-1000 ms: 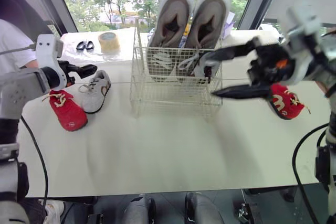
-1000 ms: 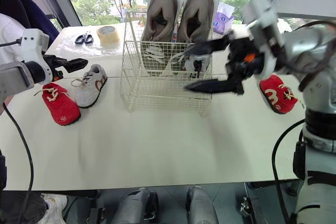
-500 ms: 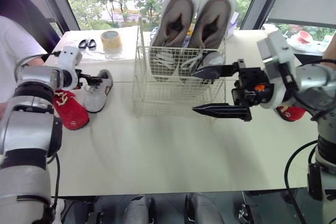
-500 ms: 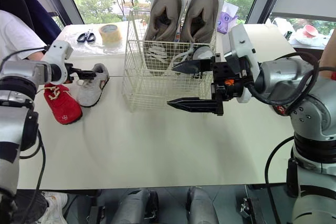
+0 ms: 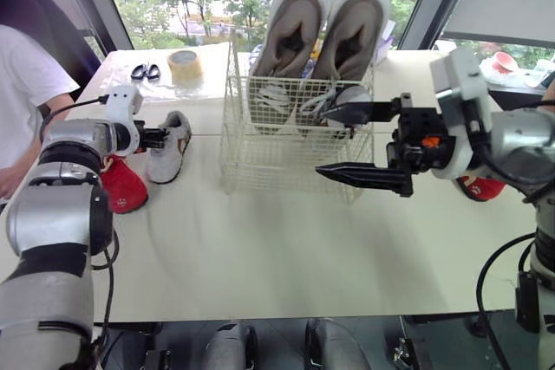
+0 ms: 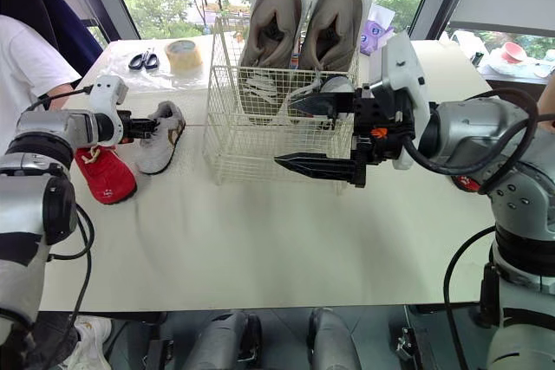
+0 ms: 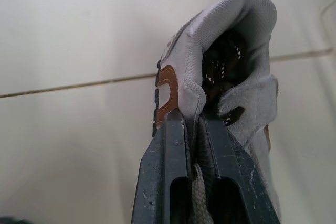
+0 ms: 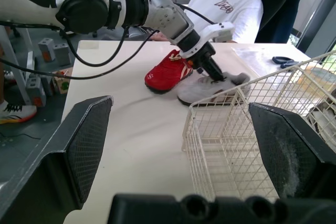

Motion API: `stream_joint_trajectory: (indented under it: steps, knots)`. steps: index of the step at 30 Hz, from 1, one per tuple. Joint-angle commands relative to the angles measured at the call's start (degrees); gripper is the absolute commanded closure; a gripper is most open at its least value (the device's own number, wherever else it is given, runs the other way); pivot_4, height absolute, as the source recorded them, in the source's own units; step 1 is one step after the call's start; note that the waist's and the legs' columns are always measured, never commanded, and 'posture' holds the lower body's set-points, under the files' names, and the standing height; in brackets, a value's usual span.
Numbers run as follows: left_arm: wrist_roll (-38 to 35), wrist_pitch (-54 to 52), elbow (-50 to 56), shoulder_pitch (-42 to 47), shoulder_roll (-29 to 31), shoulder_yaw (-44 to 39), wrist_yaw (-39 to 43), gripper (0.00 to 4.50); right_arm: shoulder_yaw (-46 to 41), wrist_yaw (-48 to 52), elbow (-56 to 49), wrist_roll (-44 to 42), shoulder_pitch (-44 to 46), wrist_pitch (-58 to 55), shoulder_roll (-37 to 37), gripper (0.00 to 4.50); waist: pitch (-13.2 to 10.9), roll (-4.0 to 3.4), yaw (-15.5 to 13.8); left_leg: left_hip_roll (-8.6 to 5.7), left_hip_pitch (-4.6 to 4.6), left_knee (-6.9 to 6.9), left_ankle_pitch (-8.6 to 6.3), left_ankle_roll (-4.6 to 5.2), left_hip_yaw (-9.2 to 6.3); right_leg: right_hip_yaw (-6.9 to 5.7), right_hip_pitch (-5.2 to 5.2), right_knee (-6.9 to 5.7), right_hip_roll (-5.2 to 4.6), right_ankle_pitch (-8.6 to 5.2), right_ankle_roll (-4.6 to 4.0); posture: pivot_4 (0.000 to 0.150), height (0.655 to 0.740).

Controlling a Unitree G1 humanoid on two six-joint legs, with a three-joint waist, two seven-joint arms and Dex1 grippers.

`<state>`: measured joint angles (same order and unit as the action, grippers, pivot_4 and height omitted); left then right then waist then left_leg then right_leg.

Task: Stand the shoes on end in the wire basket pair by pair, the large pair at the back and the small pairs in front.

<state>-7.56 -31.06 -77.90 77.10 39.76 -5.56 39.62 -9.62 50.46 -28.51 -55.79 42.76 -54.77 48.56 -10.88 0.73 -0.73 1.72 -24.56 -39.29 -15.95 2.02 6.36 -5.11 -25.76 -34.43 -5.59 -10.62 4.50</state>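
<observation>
Basket half filled: the large pair (image 5: pixel 316 32) stands on end at the back of the wire basket (image 5: pixel 260 162), and what looks like one small grey shoe (image 5: pixel 350 94) sits in the front, just behind the upper finger of the right pincer (image 5: pixel 323 143). That pincer hangs spread wide and empty across the basket's front wall. The left pincer (image 7: pixel 191 129) is clenched on the front edge of the opening of the second grey shoe (image 5: pixel 171 143), which rests on the table (image 5: pixel 260 249) well short of the basket. One red shoe (image 5: pixel 123 190) lies just beside the left pincer, and its mate (image 5: pixel 482 187) lies behind the right pincer's wrist. By this count three small shoes remain. Scissors (image 5: pixel 143 72) and a tape roll (image 5: pixel 183 65) lie beyond the left pincer, near a seated person (image 5: pixel 22 75). The right pincer's spread fingers likely bar the basket's front.
</observation>
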Motion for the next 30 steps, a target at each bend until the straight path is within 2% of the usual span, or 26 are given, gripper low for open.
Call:
stream_joint_trajectory:
  steps: [1, 4, 6, 9, 11, 13, 15, 19, 21, 25, 30]
  knots:
    - [-6.93, -2.07, 6.56, 8.32, 4.02, -8.47, 0.56, 4.45, -1.01, 0.3, 0.93, 0.32, 1.34, 1.71, 0.96, 0.0, -0.27, 0.48, 0.09, 0.02, -0.04, -0.01, 0.01, -0.02, -0.02, -0.01, -0.04, -0.03, 0.01, 0.0, 0.0, 0.15, 0.74]
    - [-11.67, -2.32, 17.6, 6.05, 3.58, -13.72, -0.67, 4.45, -1.09, 0.23, 2.47, 0.28, 2.03, 1.94, 0.74, 0.0, -0.26, 0.47, 0.23, 0.01, -0.11, -0.02, 0.07, -0.11, 0.02, 0.01, -0.08, -0.05, -0.02, 0.01, 0.01, 0.15, 0.74]
    - [-16.92, -0.5, 37.93, -1.56, -0.08, -19.91, -5.81, 4.45, -1.65, -0.3, 3.71, -0.26, 2.59, 1.61, 0.55, 0.0, -0.21, 0.36, 0.27, 0.01, -0.11, 0.0, 0.17, -0.3, 0.05, 0.04, -0.06, -0.02, -0.03, 0.01, 0.03, 0.15, 0.74]
    - [-24.2, -0.43, 69.21, -11.08, -10.79, -23.72, -15.55, 4.45, -2.31, -1.51, 5.99, -1.7, 3.91, 0.64, -0.36, 0.0, -0.24, 0.4, 0.14, -0.01, -0.04, 0.02, 0.19, -0.33, 0.07, 0.13, -0.01, -0.06, -0.1, 0.01, 0.05, 0.15, 0.74]
    - [-26.42, 0.71, 80.58, -14.18, -16.98, -22.3, -19.85, 4.45, -1.76, -1.77, 6.87, -1.8, 4.49, 0.39, -0.67, 0.0, -0.26, 0.45, -0.3, -0.02, -0.06, -0.1, 0.2, -0.35, 0.02, 0.11, 0.04, -0.09, -0.1, 0.04, 0.1, 0.15, 0.74]
    - [-25.37, 2.31, 87.35, -16.51, -21.98, -18.52, -22.94, 4.45, -1.05, -1.52, 7.61, -1.6, 4.74, 0.19, -0.64, 0.0, -0.27, 0.47, -0.41, -0.03, -0.1, -0.3, 0.2, -0.35, -0.09, 0.05, 0.17, -0.08, -0.06, 0.06, 0.13, 0.15, 0.74]
    - [-22.72, 5.14, 90.84, -18.69, -25.9, -14.53, -25.08, 4.45, -0.22, -1.07, 8.55, -0.7, 5.05, 0.33, -0.41, 0.0, -0.25, 0.44, -0.18, -0.03, -0.06, -0.49, 0.15, -0.26, -0.11, 0.03, 0.32, 0.09, -0.06, 0.08, 0.14, 0.15, 0.74]
    - [-11.88, 15.03, 95.02, -27.39, -28.81, -2.23, -24.61, 4.45, 0.28, 0.01, 10.65, 0.82, 5.65, 0.65, 0.83, 0.0, -0.12, 0.21, 0.02, -0.03, 0.22, -0.58, -0.06, 0.09, -0.04, 0.07, 0.56, 0.09, -0.04, 0.09, 0.14, 0.15, 0.74]
    - [-7.65, 21.34, 94.69, -31.28, -30.09, 0.83, -25.22, 4.45, -0.17, 0.23, 11.08, 1.15, 5.39, 0.44, 1.68, 0.0, -0.12, 0.2, 0.03, 0.0, 0.22, -0.6, -0.06, 0.1, -0.03, 0.08, 0.53, 0.05, -0.01, 0.1, 0.11, 0.15, 0.74]
    - [-0.35, 33.37, 88.3, -35.19, -32.29, 3.85, -27.77, 4.45, -0.81, -0.37, 10.7, 0.44, 5.0, -0.25, 2.25, 0.0, -0.13, 0.2, -0.02, 0.06, 0.15, -0.63, -0.07, 0.11, -0.04, 0.08, 0.4, -0.02, 0.03, 0.14, 0.05, 0.15, 0.74]
    - [4.0, 47.26, 74.1, -35.74, -34.63, 7.29, -26.47, 4.45, -1.78, -1.32, 10.02, -0.08, 4.71, -1.17, 3.17, 0.0, -0.12, 0.19, -0.41, 0.06, 0.11, -0.73, -0.16, 0.26, -0.04, 0.07, 0.43, 0.0, 0.0, 0.14, 0.04, 0.15, 0.74]
